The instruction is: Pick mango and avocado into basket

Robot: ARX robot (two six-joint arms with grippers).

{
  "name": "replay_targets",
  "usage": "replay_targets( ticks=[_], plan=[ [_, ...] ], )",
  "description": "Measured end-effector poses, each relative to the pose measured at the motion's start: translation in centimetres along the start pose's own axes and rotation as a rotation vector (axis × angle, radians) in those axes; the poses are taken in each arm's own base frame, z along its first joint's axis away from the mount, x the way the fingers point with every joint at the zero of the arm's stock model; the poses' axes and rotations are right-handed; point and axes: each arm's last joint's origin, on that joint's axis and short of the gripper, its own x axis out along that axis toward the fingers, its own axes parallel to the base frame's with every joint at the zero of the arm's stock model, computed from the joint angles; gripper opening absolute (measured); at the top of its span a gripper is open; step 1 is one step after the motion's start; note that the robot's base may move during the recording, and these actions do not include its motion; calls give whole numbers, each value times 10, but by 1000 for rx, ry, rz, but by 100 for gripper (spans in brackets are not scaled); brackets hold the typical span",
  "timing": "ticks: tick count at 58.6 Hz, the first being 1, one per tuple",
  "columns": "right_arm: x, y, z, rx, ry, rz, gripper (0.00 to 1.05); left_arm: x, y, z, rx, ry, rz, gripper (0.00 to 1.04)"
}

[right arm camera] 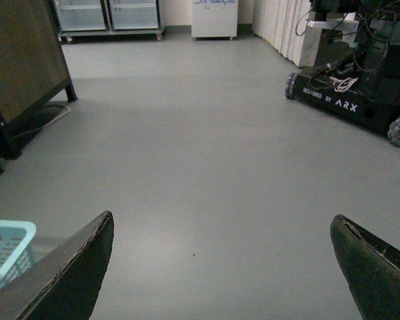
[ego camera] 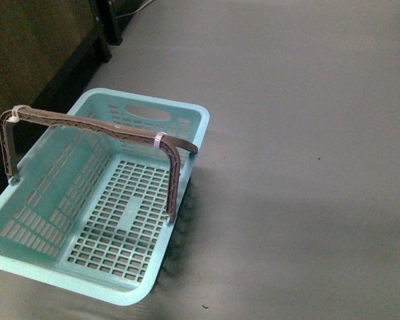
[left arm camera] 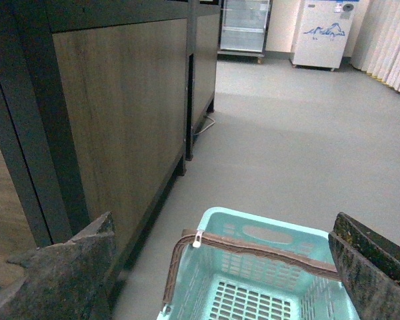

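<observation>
Gaping wide apart, the left fingers (left arm camera: 60, 280) frame the basket (left arm camera: 220, 217); the right fingers (right arm camera: 67, 273) frame floor (right arm camera: 207, 167).

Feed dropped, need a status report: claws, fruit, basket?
Left claw, right claw open, empty. Basket empty on floor; raised handle spans its opening. Mango, avocado not in view.

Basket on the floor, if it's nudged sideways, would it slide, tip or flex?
Probably slides rather than tips: the basket sits low and wide on smooth floor. Likely light, being empty slotted plastic. Its raised handle might swing down.
</observation>
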Motion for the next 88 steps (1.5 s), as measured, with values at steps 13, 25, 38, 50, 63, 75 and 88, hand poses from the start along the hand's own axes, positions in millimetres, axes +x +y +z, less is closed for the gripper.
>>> replay_targets(
  ticks=[13, 25, 38, 50, 63, 75, 88],
  plan=[
    [0, 0, 0, 0, 0, 0, 96, 36, -2, 25, -498, 286, -32, 97],
    [0, 0, 0, 0, 0, 1, 96, 110, 8, 14, -917, 384, 77, 97],
    [0, 0, 0, 0, 0, 0, 96, 178, 2, -29, -1078, 468, 204, 97],
    [0, 0, 0, 0, 0, 0, 96, 228, -30, -59, -1108, 526, 209, 97],
    [0, 0, 0, 0, 0, 0, 96, 267, -52, -81, -1114, 522, 208, 97],
    [0, 0, 0, 0, 0, 0, 96, 288, -55, -93, -1108, 509, 232, 97],
    [0, 0, 0, 0, 0, 0, 96, 302, -57, -96, -1105, 485, 242, 84]
  ],
)
